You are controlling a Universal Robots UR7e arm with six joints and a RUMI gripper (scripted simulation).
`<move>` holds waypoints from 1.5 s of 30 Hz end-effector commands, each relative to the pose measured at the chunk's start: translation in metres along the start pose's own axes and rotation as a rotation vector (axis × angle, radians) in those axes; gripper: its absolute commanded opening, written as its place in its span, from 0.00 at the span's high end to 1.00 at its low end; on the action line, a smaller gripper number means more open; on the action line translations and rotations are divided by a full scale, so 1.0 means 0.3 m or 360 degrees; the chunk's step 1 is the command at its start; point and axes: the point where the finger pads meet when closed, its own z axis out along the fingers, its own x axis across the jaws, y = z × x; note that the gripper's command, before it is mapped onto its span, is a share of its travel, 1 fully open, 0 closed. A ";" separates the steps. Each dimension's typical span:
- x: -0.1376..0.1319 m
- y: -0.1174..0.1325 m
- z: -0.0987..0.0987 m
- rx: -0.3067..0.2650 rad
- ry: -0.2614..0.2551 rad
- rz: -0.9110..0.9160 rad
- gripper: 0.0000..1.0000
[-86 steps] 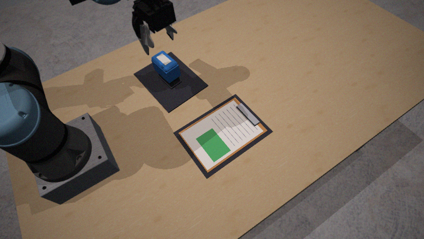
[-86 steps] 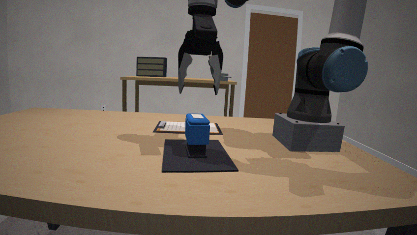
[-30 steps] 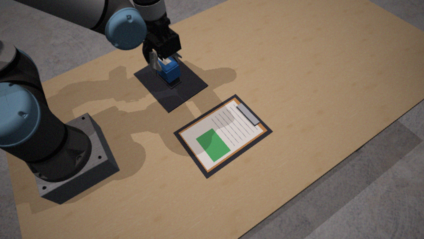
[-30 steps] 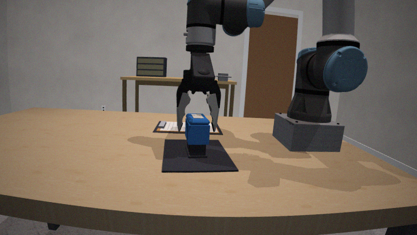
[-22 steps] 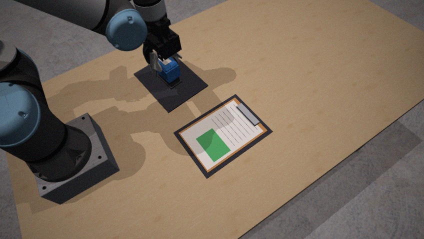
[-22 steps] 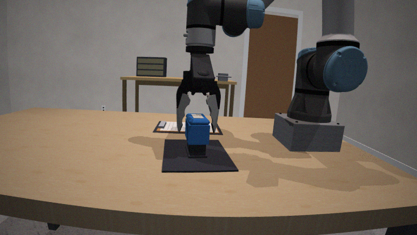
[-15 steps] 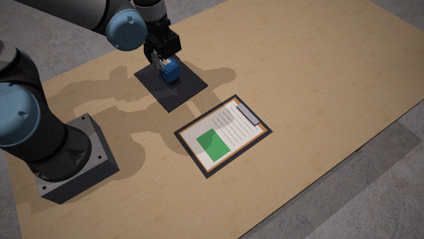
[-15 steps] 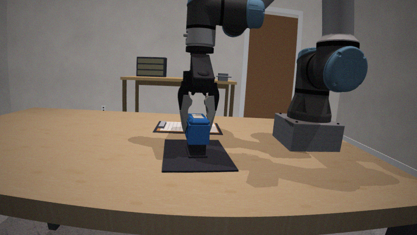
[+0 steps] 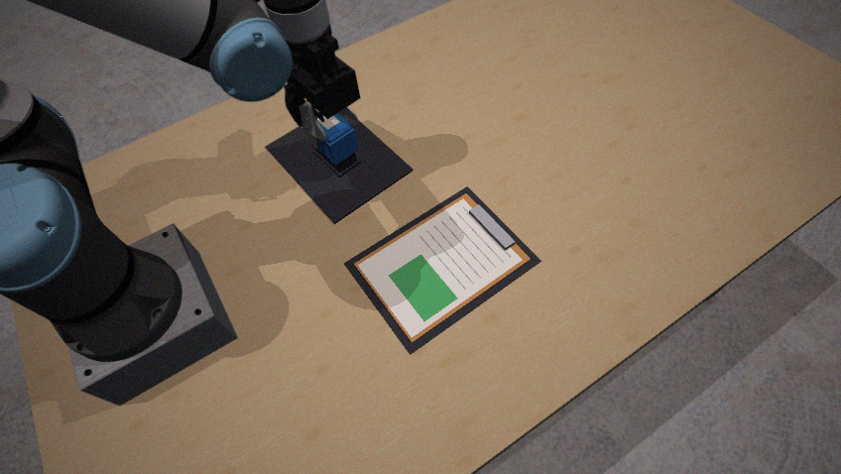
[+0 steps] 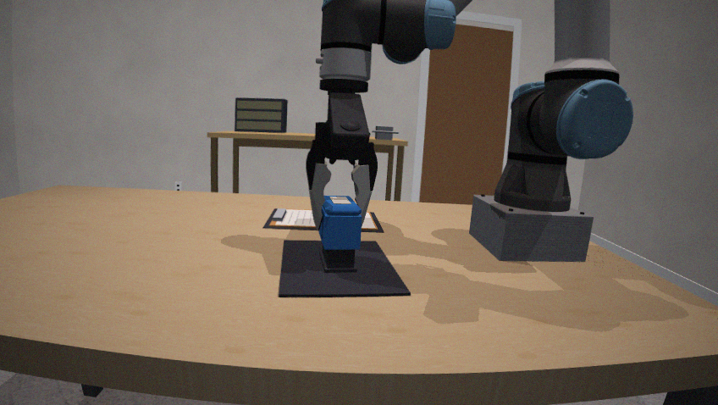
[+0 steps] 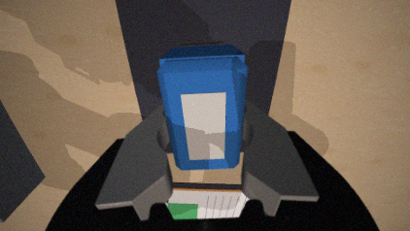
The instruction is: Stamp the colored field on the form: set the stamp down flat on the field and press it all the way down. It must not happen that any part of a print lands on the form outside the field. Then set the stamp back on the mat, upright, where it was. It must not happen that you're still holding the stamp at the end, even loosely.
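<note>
The blue stamp [image 9: 337, 143] with a white label on top stands upright on the dark mat [image 9: 338, 166]. It also shows in the exterior view [image 10: 340, 226] and in the wrist view [image 11: 204, 104]. My gripper [image 10: 340, 207] comes straight down over it, and its two grey fingers are shut on the upper sides of the stamp. The stamp's black base rests on the mat [image 10: 341, 274]. The form on a clipboard [image 9: 441, 268] lies to the right of the mat, and its green field [image 9: 422, 287] is uncovered.
The robot base block [image 9: 156, 317] stands on the table's left side, with the arm [image 9: 177, 29] reaching over the mat. A metal clip [image 9: 491, 226] sits at the clipboard's far end. A side table [image 10: 301, 146] and a door stand in the background.
</note>
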 end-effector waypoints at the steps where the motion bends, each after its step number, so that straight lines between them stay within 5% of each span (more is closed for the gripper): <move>1: 0.001 0.000 -0.001 0.0000 0.0001 0.0000 0.80; 26: 0.001 0.000 -0.003 0.0000 0.0001 0.0000 0.80; 38: 0.001 0.000 -0.126 0.0000 0.0001 0.0000 0.80; 45: 0.001 0.000 -0.134 0.0000 0.0001 0.0000 0.80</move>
